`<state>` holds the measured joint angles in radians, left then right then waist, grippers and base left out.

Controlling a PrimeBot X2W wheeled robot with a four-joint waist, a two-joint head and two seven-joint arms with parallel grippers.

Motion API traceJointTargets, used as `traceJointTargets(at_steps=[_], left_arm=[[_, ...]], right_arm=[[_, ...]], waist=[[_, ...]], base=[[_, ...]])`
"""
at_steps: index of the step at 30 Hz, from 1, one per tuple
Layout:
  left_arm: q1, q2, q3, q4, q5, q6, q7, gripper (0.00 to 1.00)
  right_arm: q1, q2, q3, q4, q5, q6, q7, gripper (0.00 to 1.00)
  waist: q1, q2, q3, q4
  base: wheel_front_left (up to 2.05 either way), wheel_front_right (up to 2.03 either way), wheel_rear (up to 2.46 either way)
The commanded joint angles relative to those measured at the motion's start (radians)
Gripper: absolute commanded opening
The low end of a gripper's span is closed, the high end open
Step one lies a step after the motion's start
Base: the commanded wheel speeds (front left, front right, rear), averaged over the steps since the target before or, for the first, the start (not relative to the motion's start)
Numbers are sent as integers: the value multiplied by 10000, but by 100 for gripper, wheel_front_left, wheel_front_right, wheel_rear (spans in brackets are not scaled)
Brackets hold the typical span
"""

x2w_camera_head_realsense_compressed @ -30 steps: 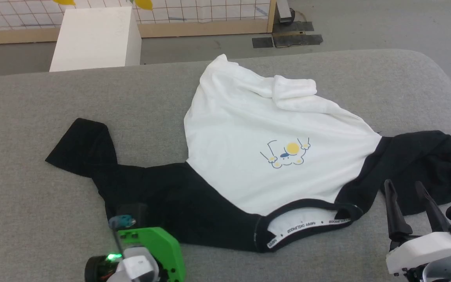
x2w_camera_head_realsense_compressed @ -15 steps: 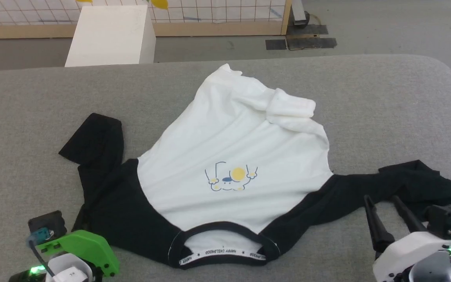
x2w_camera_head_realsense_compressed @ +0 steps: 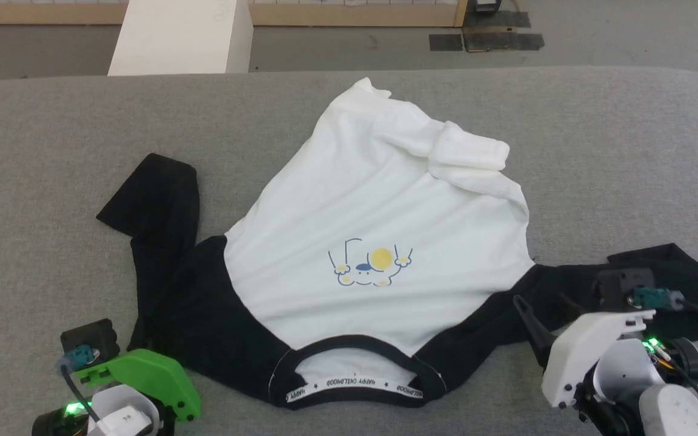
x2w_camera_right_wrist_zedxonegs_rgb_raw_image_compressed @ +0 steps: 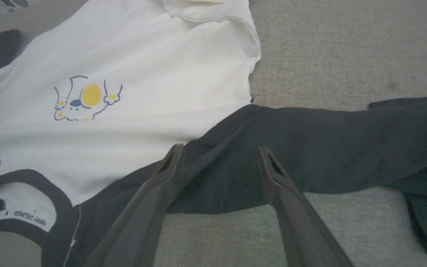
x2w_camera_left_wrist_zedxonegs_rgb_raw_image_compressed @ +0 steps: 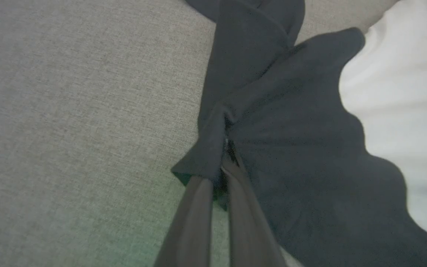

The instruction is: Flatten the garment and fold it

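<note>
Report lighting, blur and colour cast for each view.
Head view: even soft light, garment sharp, collar text legible. Left wrist view: soft overall, left end effector blurred, green glow on the grey surface beside it. Right wrist view: print crisp, right end effector slightly soft.

The garment (x2w_camera_head_realsense_compressed: 385, 206), roughly spread
White, print-up, collar nearest the robot, black sleeves outward (far hem corner folded); right sleeve end perhaps bunched.

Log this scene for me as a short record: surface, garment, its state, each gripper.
surface: grey woven fabric pad
garment: soft white T-shirt with black raglan sleeves, print up, collar nearest the robot
state: unfolded, far hem corner flipped over
left gripper: shut on the T-shirt's black sleeve fabric
right gripper: open, over the other black sleeve
</note>
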<state>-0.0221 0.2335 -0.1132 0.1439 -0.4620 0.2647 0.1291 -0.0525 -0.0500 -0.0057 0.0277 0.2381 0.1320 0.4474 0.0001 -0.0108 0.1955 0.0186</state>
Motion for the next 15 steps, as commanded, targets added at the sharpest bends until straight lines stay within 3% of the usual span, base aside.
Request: traceJointTargets(at_steps=[1, 3, 4, 5, 6, 7, 15], left_arm=[[-180, -34, -30, 32, -37, -56, -55, 0], [-261, -68, -99, 64, -47, -98, -56, 0], [-299, -83, -137, 81, -44, -116, -65, 0], [-322, -99, -165, 90, -44, -126, -71, 0], [-346, -114, -197, 106, -49, -143, -76, 0], [-363, -121, -216, 125, -54, -158, -86, 0], [-319, -147, -283, 276, -158, -224, -129, 0]], right_arm=[[-213, -3, -28, 129, -209, -13, 360, 100], [-409, -3, -27, 193, -488, -13, 831, 100], [-479, -3, -32, 203, -639, -13, 1057, 64], [-513, -3, -46, 206, -711, -13, 1222, 44], [-520, -3, -68, 187, -797, -13, 1396, 7], [-507, -3, -101, 150, -871, -13, 1491, 0], [-133, -3, -522, -73, -552, -13, 1178, 0]], waist=[[-1, 108, 108, 107], [-1, 108, 169, 177], [-1, 108, 191, 211], [-1, 108, 202, 230], [-1, 108, 211, 254], [-1, 108, 218, 270], [-1, 108, 54, 201]], base=[[0, 0, 0], [0, 0, 0], [0, 0, 0], [0, 0, 0], [0, 0, 0], [0, 0, 0], [0, 0, 0]])
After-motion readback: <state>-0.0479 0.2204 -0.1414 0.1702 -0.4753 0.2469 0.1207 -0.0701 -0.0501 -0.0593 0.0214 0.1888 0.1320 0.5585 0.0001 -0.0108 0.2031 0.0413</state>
